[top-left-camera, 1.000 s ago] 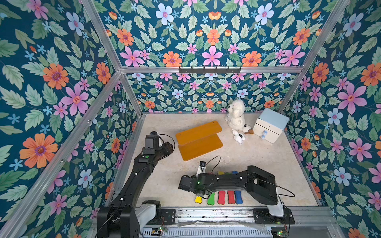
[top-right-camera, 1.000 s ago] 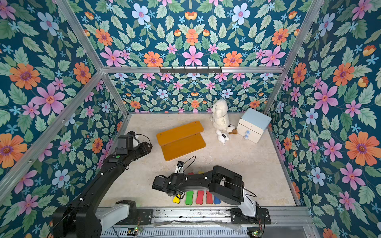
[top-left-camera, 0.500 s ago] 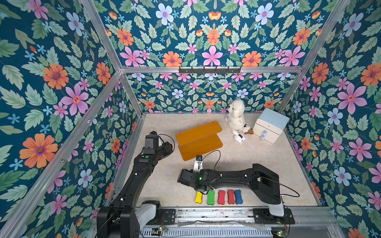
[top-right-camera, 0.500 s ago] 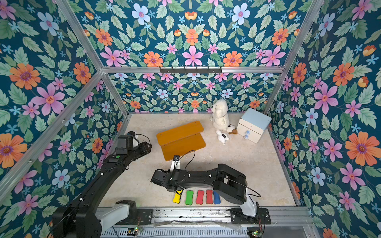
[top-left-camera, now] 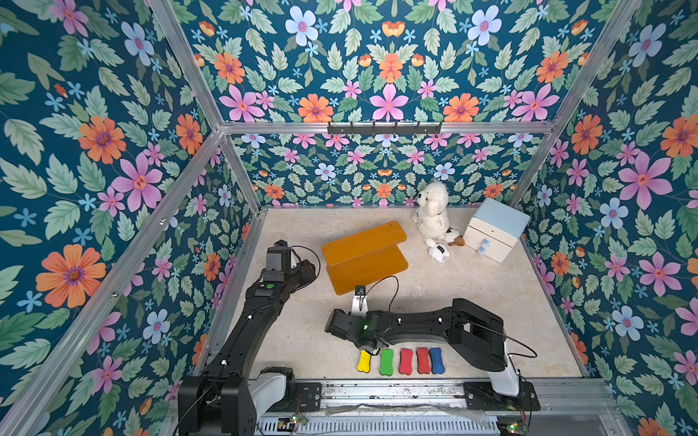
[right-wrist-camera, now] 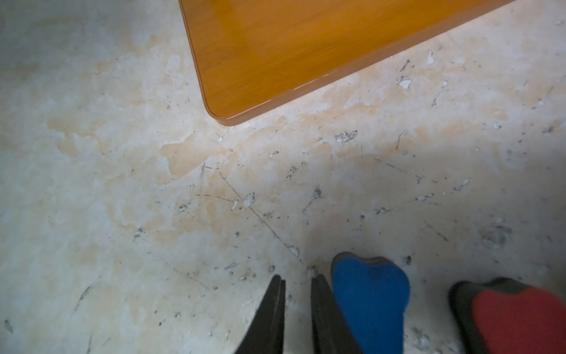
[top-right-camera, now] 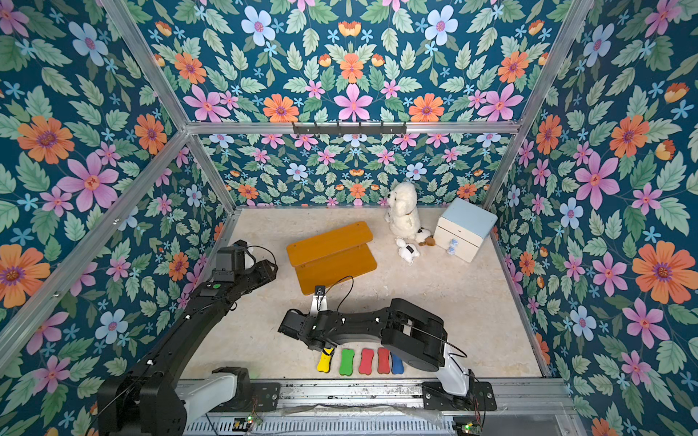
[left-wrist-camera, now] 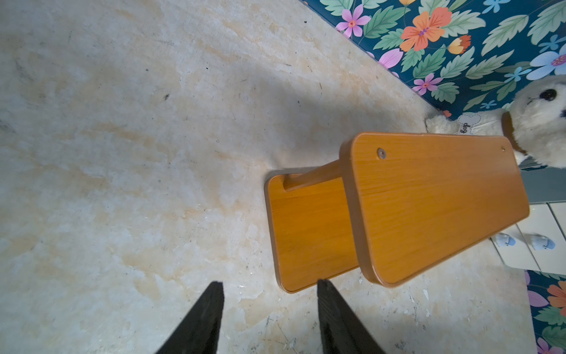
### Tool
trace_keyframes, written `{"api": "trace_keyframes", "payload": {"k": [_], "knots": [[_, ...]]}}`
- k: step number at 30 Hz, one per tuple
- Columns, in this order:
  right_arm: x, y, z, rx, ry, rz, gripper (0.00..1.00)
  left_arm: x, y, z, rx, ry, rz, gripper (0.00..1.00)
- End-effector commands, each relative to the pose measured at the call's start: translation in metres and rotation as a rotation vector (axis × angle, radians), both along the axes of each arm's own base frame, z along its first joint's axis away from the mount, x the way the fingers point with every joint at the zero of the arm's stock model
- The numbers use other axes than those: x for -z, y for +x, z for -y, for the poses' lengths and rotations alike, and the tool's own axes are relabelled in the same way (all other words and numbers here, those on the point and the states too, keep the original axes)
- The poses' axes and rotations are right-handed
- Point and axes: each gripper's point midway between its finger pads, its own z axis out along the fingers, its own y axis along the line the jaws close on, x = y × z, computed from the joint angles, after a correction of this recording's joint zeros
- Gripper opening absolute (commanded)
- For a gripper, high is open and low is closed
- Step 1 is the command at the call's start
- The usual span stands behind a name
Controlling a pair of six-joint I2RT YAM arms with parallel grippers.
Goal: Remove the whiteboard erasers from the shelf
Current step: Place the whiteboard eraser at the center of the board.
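- the shelf [top-left-camera: 362,243] sits toward the back of the desk [top-left-camera: 472,279]. both tiers look bare in both top views, though the strip of lower tier under the upper board is hidden.
- five whiteboard erasers [top-left-camera: 406,361] lie in a neat row on the desk near the front edge, well apart from the shelf, running from the yellow eraser [top-left-camera: 364,361] to the blue eraser [top-left-camera: 436,360]. the right arm may cover others.
- the right gripper [right-wrist-camera: 296,280] hangs low over the desk. its fingers are narrow with a slim gap and nothing between them. in the right wrist view a blue one [right-wrist-camera: 370,294] lies just beside them and a red eraser [right-wrist-camera: 517,318] further along.
- the left gripper [left-wrist-camera: 269,283] hovers near the corner of the shelf's lower tier, fingers moderately wide and empty.
- judging by looks, the erasers are light, soft foam that gives under a pinch, with a felt underside that should not slide much.
- the best hold is probably across the narrow waist of the bone shape, squeezed gently so the foam does not spring out.
- judged from this, the job looks done or nearly so.
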Motion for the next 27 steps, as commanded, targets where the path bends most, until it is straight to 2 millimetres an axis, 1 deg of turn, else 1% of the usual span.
{"api": "trace_keyframes", "payload": {"k": [1,5,9,12,14,17,23,27], "knots": [[0.001,0.000,0.003,0.004,0.004,-0.003,0.22,-0.002,0.001,-0.002,-0.003,0.012,0.007,0.55],[0.004,0.001,0.005,0.007,0.000,-0.006,0.22,-0.002,0.001,-0.003,-0.008,0.016,0.008,0.55],[-0.004,0.002,0.001,-0.008,0.009,0.008,0.22,-0.001,0.001,-0.003,-0.008,0.018,0.004,0.54],[-0.015,-0.001,-0.006,-0.035,0.016,0.027,0.22,-0.002,0.001,-0.004,-0.009,0.019,0.005,0.55],[-0.017,-0.005,-0.012,-0.054,0.021,0.030,0.22,-0.002,0.001,-0.004,-0.009,0.020,0.006,0.55],[-0.012,-0.010,-0.015,-0.068,0.017,0.016,0.22,-0.001,0.002,-0.004,-0.010,0.021,0.004,0.55],[0.003,-0.018,-0.004,-0.058,0.007,-0.020,0.22,-0.002,0.002,-0.004,-0.009,0.022,0.006,0.55],[0.003,-0.018,-0.001,-0.052,0.011,-0.023,0.22,-0.002,0.002,-0.004,-0.009,0.022,0.006,0.55]]}}
